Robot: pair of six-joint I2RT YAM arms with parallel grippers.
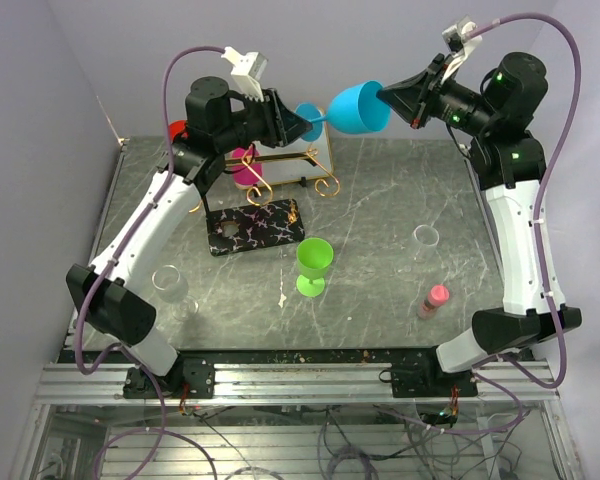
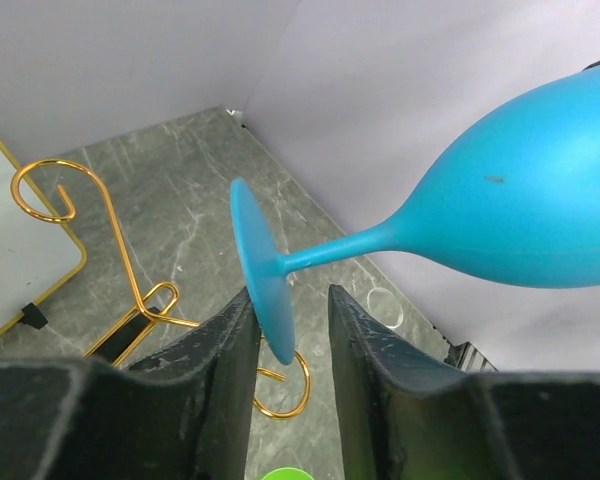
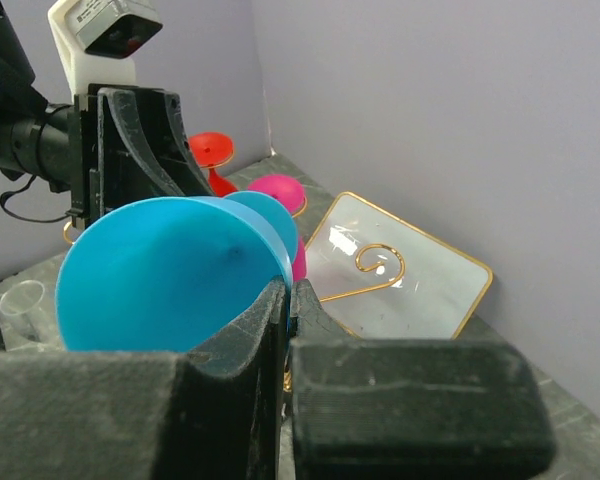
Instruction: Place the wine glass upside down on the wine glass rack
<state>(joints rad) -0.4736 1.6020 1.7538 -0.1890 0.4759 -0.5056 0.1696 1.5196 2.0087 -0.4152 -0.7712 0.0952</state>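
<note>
A blue wine glass (image 1: 355,107) hangs sideways in the air above the back of the table. My right gripper (image 1: 388,98) is shut on its bowl rim, with the rim pinched between the fingers in the right wrist view (image 3: 292,290). My left gripper (image 1: 302,122) is open around the glass foot (image 2: 260,270). The foot's edge lies between the jaws, close to the left finger and with a gap to the right one. The gold wire rack (image 1: 285,165) stands below on its black marbled base (image 1: 255,228). A pink glass (image 1: 245,165) sits at the rack's left end.
A gold-rimmed white tray (image 1: 320,150) leans at the back wall behind the rack. A red glass (image 1: 178,130) is at the back left. A green glass (image 1: 313,265) stands upright mid-table. A clear glass (image 1: 170,285), a small clear cup (image 1: 426,236) and a pink bottle (image 1: 433,300) stand on the table.
</note>
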